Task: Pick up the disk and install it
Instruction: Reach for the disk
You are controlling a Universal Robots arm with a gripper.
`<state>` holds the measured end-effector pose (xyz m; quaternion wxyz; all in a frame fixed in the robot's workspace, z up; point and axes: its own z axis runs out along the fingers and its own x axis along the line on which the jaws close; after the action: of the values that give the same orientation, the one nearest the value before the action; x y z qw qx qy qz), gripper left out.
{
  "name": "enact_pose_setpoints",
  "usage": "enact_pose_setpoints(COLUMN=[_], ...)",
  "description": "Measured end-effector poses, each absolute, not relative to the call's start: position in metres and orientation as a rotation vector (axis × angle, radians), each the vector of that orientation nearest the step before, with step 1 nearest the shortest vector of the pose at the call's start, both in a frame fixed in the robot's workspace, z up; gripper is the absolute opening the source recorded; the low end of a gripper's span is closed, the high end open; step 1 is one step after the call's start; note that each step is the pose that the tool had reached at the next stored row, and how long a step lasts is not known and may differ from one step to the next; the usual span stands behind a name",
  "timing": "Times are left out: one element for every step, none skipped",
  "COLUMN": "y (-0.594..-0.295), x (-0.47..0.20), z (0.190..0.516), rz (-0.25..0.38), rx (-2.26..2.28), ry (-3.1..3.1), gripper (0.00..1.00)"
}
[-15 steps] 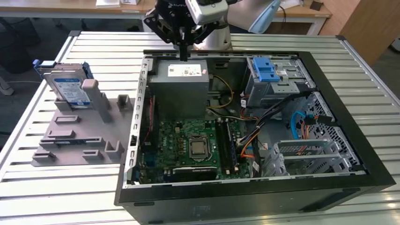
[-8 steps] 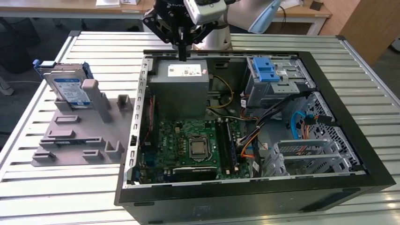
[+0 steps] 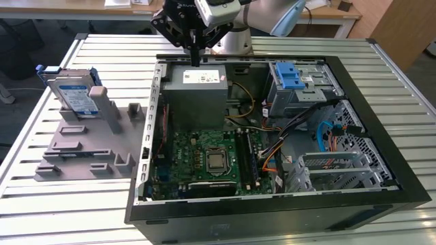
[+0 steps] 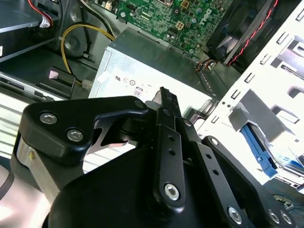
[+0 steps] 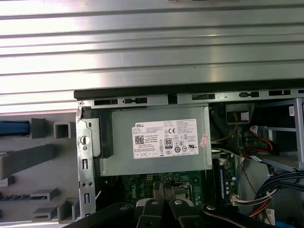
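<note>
The disk (image 3: 73,95) stands on edge in a grey holder (image 3: 81,148) on the slatted table, at the exterior view's left of the open computer case (image 3: 272,214). It is silver with a blue-and-white label and a blue frame. A strip of that blue frame (image 5: 14,128) also shows in the first wrist view. My gripper (image 3: 196,60) hangs over the case's far rim, above the grey metal box (image 3: 197,89), well apart from the disk. Its black fingers (image 4: 165,95) are shut together with nothing between them, and in the first wrist view the gripper (image 5: 160,189) points at the motherboard.
Inside the case lie a green motherboard (image 3: 204,158), bundles of cables (image 3: 272,153) and a silver cage with a blue latch (image 3: 291,79). The grey holder has several upright pegs. The slatted metal table (image 3: 109,46) surrounds the case.
</note>
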<state>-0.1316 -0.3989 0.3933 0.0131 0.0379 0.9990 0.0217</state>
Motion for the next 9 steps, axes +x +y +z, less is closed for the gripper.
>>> enact_pose_setpoints(y=[-0.3989,-0.3989,-0.3989,-0.3989,-0.3989,-0.3989,-0.3989,-0.3989,-0.3989], x=[-0.1318,-0.1320,-0.1323,-0.1326,-0.1329,-0.1333,-0.1335,-0.1339,-0.1344], z=[0.3933,0.3932,0.3932,0.3932,0.3932,0.3932,0.3931,0.3931,0.3931], rz=[0.068,0.068,0.068,0.068,0.068,0.068,0.068,0.068,0.068], rx=[0.118,0.118,0.118,0.118,0.118,0.118,0.118,0.118,0.118], ry=[3.112,3.112,3.113,3.113,3.113,3.113,3.112,3.112,3.112], gripper=[0.11,0.11,0.11,0.11,0.11,0.11,0.11,0.11,0.11])
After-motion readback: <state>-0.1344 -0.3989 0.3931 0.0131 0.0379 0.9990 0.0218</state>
